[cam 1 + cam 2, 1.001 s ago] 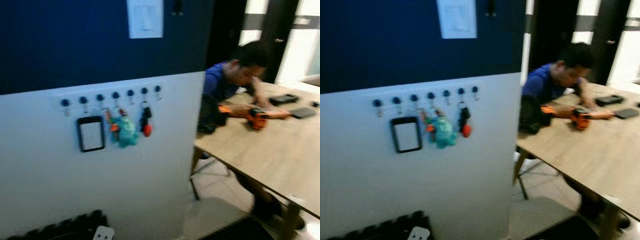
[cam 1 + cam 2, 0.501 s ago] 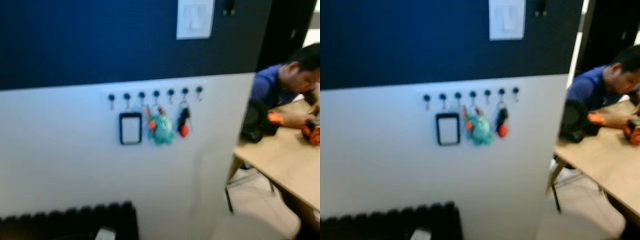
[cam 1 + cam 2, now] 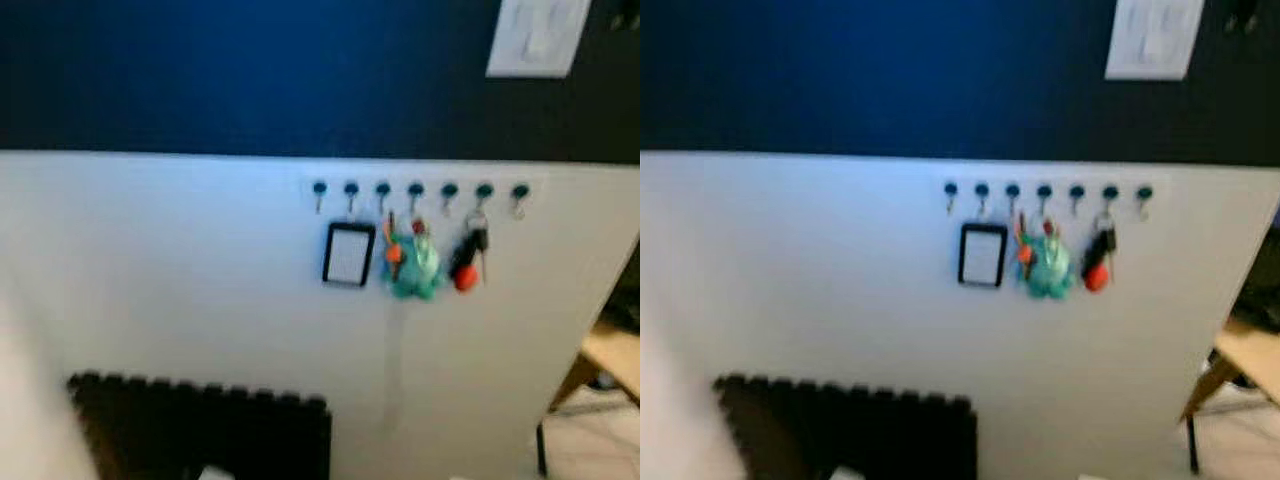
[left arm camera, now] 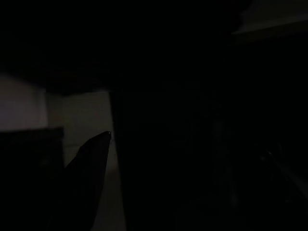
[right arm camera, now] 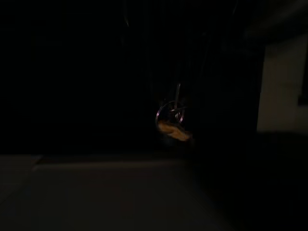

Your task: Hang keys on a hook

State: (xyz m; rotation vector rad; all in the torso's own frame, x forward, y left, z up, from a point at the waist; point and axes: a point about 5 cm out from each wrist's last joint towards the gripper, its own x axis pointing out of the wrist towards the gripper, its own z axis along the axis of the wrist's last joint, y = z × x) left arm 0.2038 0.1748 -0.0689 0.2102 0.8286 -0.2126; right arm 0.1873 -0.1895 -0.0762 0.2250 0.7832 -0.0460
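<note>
Little of the robot's body can be made out: in the very dark left wrist view, one long, flat, matt black finger [image 4: 89, 168] of the left claw tapers to a blunt tip with a faint glint at its end.

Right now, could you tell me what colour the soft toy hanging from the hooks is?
The soft toy is teal, with an orange tag beside it; the left eye view shows it best.

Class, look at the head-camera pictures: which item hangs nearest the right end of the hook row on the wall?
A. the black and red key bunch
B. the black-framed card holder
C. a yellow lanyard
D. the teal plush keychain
A: the black and red key bunch hangs to the right of the teal plush keychain and the black-framed card holder.
</note>
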